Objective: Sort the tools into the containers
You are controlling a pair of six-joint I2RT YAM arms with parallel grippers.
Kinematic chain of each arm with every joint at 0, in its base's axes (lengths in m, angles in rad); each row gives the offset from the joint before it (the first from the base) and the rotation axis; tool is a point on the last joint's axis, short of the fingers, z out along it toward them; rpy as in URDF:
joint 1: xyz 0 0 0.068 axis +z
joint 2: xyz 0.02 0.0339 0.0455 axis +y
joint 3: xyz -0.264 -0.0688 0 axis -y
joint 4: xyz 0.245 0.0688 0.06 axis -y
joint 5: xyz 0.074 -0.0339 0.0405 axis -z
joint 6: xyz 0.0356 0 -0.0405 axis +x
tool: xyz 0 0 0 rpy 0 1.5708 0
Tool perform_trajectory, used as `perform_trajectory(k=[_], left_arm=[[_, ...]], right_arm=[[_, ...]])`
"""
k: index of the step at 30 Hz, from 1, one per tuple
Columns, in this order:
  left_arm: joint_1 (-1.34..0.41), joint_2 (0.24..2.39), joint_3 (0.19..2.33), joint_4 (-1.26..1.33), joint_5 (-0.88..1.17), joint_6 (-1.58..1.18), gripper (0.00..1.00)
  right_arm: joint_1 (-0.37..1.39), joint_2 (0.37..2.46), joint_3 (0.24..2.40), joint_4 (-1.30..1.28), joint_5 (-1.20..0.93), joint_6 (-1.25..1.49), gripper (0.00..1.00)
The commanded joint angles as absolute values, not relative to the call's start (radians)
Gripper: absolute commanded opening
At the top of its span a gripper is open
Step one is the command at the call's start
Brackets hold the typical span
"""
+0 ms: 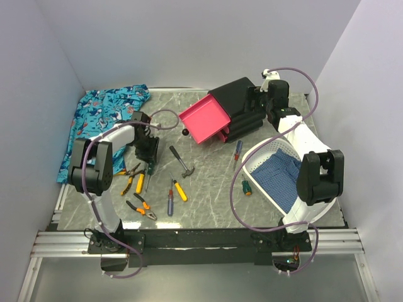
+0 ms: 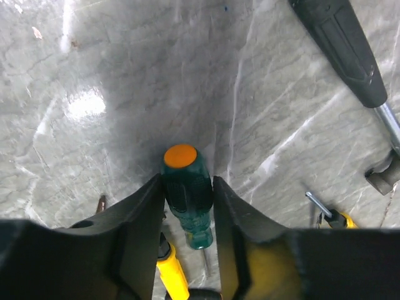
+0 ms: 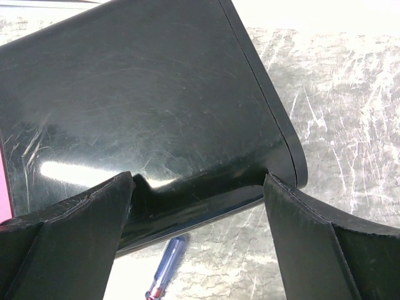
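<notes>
My left gripper [image 1: 150, 165] [image 2: 189, 178] is shut on a green-handled screwdriver with an orange cap [image 2: 186, 194], low over the table among the tools. A yellow handle [image 2: 172, 272] lies just under it. The black-handled hammer [image 1: 181, 162] [image 2: 344, 44] lies to its right. Pliers [image 1: 140, 206], a yellow screwdriver [image 1: 179, 189] and a red-blue screwdriver [image 1: 170, 202] lie nearer the front. One pink drawer [image 1: 204, 119] sticks out of the tilted black cabinet [image 1: 242, 104] [image 3: 144, 94]. My right gripper [image 1: 261, 104] [image 3: 199, 181] is open, its fingers against the cabinet's edge.
A white basket [image 1: 261, 151] holding blue cloth stands at the right, with a green screwdriver [image 1: 245, 187] at its near edge. Another red-blue screwdriver [image 1: 237, 150] [image 3: 165, 265] lies below the cabinet. The shark-patterned cloth [image 1: 101, 119] lies back left. A black knob [image 1: 185, 132] sits on the drawer's front.
</notes>
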State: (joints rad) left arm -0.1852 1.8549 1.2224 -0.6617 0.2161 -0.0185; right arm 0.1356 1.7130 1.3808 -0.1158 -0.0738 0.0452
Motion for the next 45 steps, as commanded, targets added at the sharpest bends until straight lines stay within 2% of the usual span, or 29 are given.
perform_trajectory(k=[1,4,7,11,13,19,24,33,45], left_arm=[[-0.187,1.887,1.295,-0.698,0.224,-0.011,0.31],[-0.183,1.872,1.342,-0.706,0.335,0.029,0.12],[-0.160,1.826,1.423,-0.695,0.511,-0.032,0.01],[-0.129,1.760,1.502,-0.556,0.824,-0.144,0.01],[-0.129,1.727,1.487,-0.346,0.903,-0.222,0.01],[-0.130,1.891,1.528,0.152,1.060,-0.765,0.01],[-0.172,1.997,1.643,0.226,0.974,-0.887,0.01],[-0.276,2.083,1.744,0.169,0.835,-0.833,0.01],[-0.304,2.111,1.801,-0.155,0.554,-0.601,0.01]], right_arm=[[0.152,1.709,1.347,-0.206,-0.084,0.014,0.92],[0.152,1.715,1.362,-0.210,-0.084,0.015,0.92],[0.152,1.715,1.371,-0.212,-0.075,0.009,0.92],[0.150,1.709,1.361,-0.216,-0.072,0.011,0.92],[0.150,1.704,1.355,-0.216,-0.068,0.009,0.92],[0.150,1.674,1.318,-0.209,-0.054,-0.023,0.93],[0.150,1.655,1.293,-0.212,-0.052,-0.028,0.93],[0.150,1.657,1.269,-0.199,-0.041,-0.043,0.93],[0.152,1.661,1.275,-0.199,-0.040,-0.048,0.93]])
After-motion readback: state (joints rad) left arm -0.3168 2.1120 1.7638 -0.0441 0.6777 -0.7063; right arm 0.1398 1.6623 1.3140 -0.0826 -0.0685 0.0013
